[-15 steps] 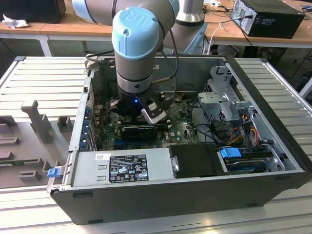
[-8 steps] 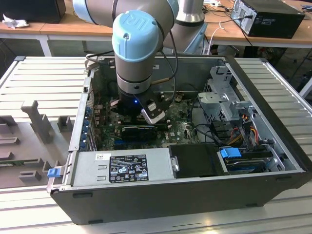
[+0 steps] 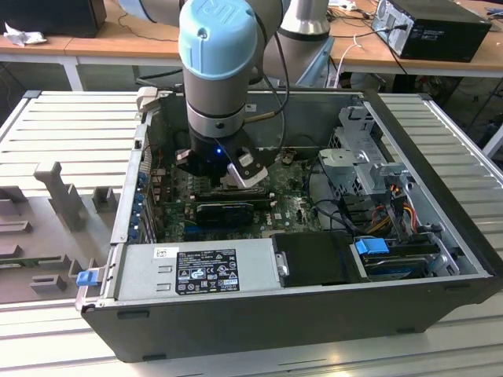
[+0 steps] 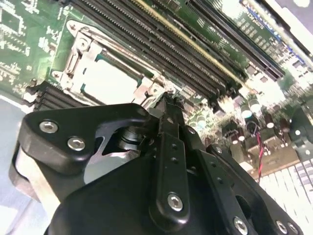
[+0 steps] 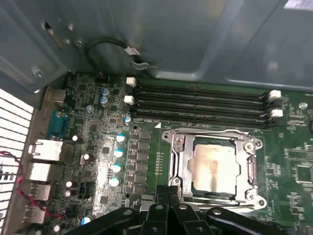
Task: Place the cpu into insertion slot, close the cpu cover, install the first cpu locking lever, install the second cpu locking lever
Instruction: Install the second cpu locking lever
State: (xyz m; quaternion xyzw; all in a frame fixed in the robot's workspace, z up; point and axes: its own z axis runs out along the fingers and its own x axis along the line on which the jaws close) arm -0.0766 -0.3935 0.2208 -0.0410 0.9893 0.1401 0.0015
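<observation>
Exterior view: the arm reaches down into an open computer case (image 3: 440, 181) lying on a slatted desk (image 3: 71, 133). Its pincer (image 3: 236, 179) hangs low over the green motherboard (image 3: 295, 208), close to the board's middle. Whether the fingers are parted or closed cannot be told here.

Second wrist view: the pincer (image 4: 168, 100) appears closed, its black fingertips drawn together with nothing held between them. The tip stands just beside one edge of the insertion slot (image 4: 73, 63). The cpu (image 4: 107, 81) lies flat inside the slot, its pale top showing through the window of the cpu cover (image 4: 85, 51). Long black memory slots (image 4: 161, 44) run alongside.

First wrist view: the cpu (image 5: 212, 164) sits in the insertion slot (image 5: 175, 142) with the cpu cover (image 5: 183, 164) lying down over it as a silvery frame. The pincer (image 5: 168, 191) is at the frame's near edge.

Judgement: placing the chip and closing the cover look done. The state of the two locking levers is not clear, so the lever steps may remain.
</observation>
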